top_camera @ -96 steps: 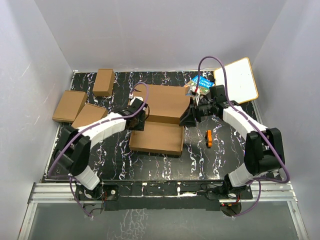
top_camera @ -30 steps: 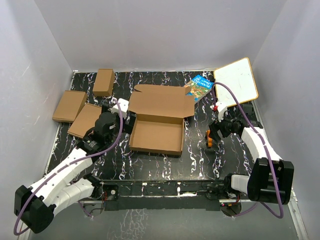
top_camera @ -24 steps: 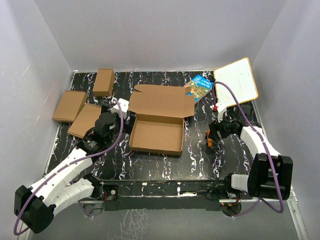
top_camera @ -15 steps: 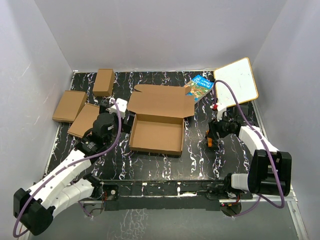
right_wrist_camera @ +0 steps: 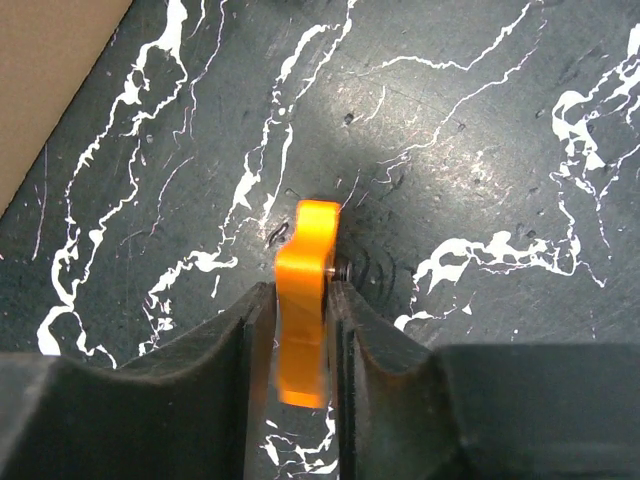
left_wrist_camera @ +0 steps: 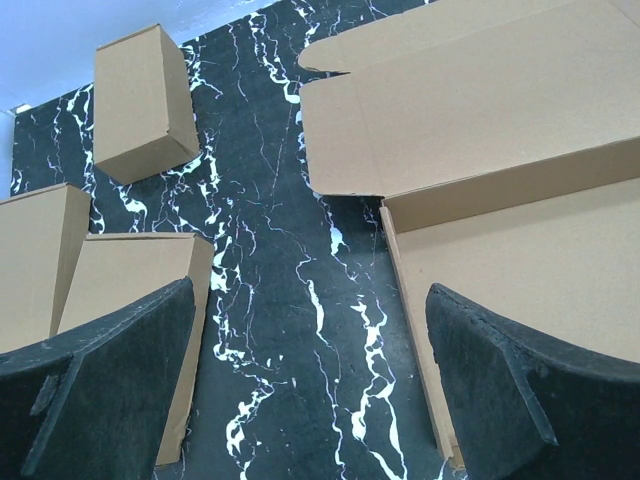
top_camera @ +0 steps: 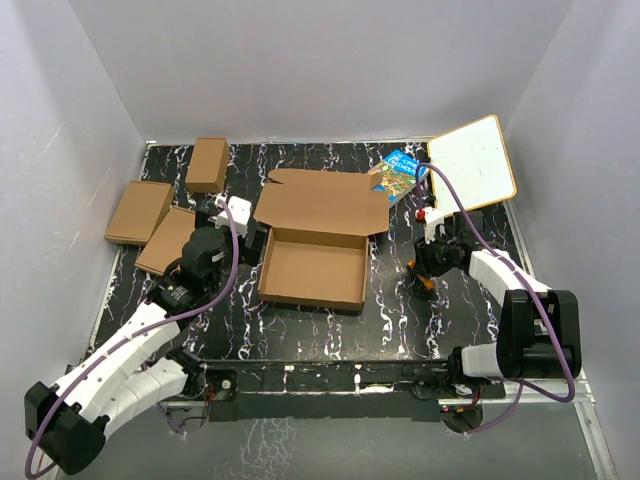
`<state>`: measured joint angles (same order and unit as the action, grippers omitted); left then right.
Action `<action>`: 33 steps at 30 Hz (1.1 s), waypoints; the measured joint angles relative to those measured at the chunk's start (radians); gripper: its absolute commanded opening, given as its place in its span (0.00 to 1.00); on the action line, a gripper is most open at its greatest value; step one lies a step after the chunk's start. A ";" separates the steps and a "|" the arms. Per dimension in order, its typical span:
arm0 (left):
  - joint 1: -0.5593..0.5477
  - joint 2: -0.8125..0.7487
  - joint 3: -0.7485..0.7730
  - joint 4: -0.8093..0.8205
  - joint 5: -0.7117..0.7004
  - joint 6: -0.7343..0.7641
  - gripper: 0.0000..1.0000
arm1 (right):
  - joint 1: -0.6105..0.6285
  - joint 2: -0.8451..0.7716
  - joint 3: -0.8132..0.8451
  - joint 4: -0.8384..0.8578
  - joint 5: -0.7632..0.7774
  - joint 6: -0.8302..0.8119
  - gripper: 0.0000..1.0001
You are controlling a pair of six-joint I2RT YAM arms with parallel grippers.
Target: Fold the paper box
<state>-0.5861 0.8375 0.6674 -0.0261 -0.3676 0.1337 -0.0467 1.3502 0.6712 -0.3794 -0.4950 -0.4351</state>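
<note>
Jaws of the right gripper are pressed on either side of a small orange piece on the surface, well right of the paper box. That box sits mid-surface: tray walls up, lid lying open flat behind it. My left gripper hovers just left of the box, jaws wide apart, holding nothing. Beyond, smaller boxes far left, blue book far right. I reckon the tray's formed and only closing is left: next, swing that lid forward over the tray and tuck its flaps.
</note>
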 measured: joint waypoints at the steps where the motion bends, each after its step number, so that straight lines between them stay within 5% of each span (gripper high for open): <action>1: 0.000 0.000 0.000 0.000 -0.002 0.000 0.97 | 0.000 0.000 0.000 0.002 0.001 0.004 0.26; 13: 0.000 -0.002 0.000 -0.001 -0.010 0.002 0.97 | 0.000 0.000 0.000 0.010 -0.002 -0.013 0.08; 33: 0.001 -0.015 0.000 -0.001 -0.015 0.004 0.97 | 0.000 -0.055 0.031 -0.092 -0.083 -0.101 0.08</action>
<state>-0.5854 0.8223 0.6674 -0.0269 -0.3828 0.1379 -0.0467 1.2949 0.7017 -0.4713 -0.5777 -0.5358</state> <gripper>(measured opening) 0.970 0.243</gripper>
